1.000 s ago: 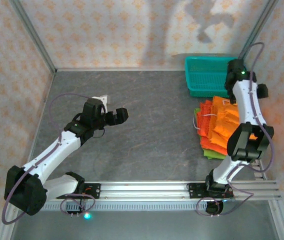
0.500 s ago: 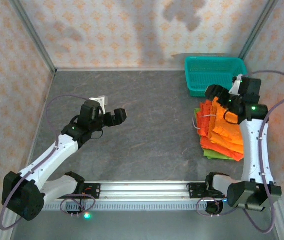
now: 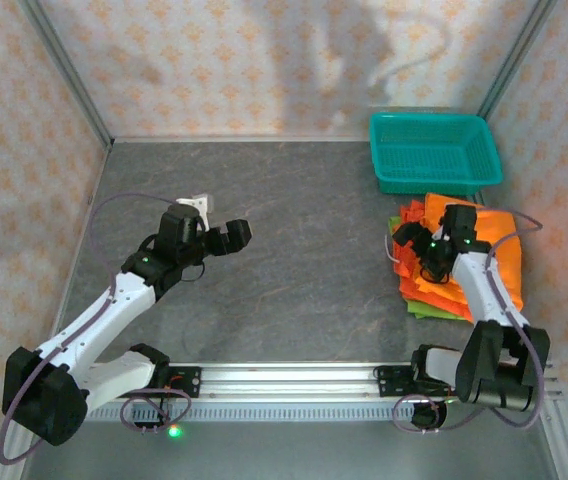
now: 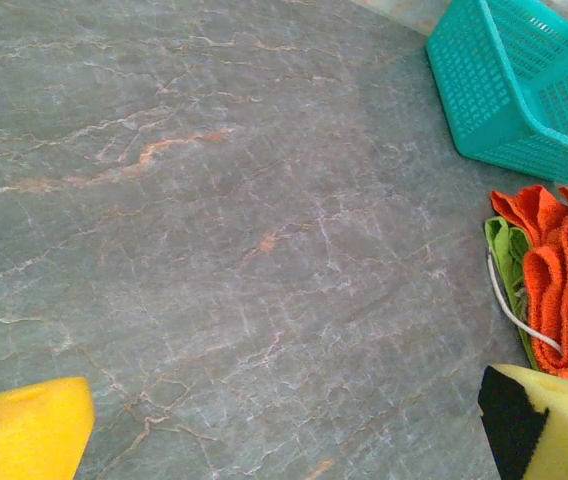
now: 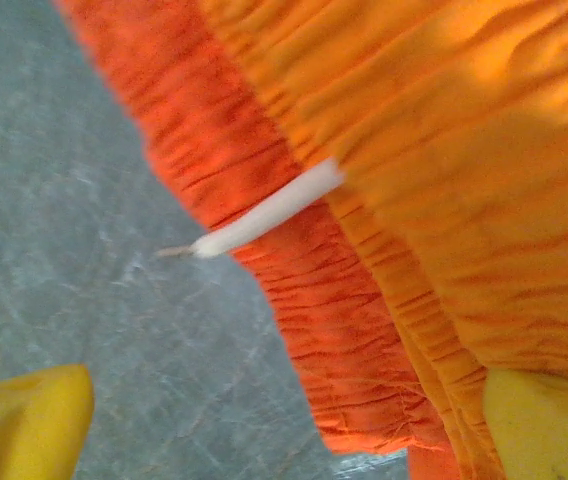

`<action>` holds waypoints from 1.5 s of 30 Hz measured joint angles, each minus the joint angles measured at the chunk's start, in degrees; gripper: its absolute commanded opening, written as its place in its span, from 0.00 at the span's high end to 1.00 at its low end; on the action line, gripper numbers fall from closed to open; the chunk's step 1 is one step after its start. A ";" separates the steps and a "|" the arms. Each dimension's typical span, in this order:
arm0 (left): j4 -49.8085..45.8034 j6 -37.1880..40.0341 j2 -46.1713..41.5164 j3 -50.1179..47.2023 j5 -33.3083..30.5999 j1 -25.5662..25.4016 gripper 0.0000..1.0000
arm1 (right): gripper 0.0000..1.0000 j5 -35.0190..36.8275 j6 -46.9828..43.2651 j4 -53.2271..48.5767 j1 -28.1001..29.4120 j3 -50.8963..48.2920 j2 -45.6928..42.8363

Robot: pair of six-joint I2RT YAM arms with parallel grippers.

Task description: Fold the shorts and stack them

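The shorts (image 3: 476, 262) lie in a loose pile at the right of the table, orange ones on top and a lime green one (image 3: 426, 308) showing at the bottom edge. My right gripper (image 3: 415, 252) hangs low over the pile's left edge, open. In the right wrist view its yellow fingertips (image 5: 26, 425) stand wide apart, with a gathered orange waistband (image 5: 364, 350) and a white drawstring (image 5: 264, 215) between and above them. My left gripper (image 3: 231, 234) is open over bare table at mid-left, and its wrist view shows the pile (image 4: 554, 285) off to the right.
A teal plastic basket (image 3: 432, 152) stands at the back right, just behind the pile, and shows as the teal basket (image 4: 524, 90) in the left wrist view. Patterned walls close in the grey stone-look table (image 3: 294, 200). The arm rail (image 3: 294, 378) runs along the near edge.
My right arm has swung down from beside the basket to the left edge of the shorts pile. The left arm has barely moved. Both grippers stay open.
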 measured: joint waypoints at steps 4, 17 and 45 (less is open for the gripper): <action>-0.13 0.04 -0.13 -0.04 -0.52 0.00 0.00 | 0.00 -1.68 0.37 1.27 -0.02 0.28 1.95; -0.35 7.21 -9.49 -1.73 -21.99 0.00 0.00 | 0.01 1.01 -4.87 7.85 2.64 6.75 -17.57; 49.57 28.46 11.21 -21.70 -44.65 12.57 0.00 | 0.00 21.51 -19.61 64.70 5.86 -19.32 9.18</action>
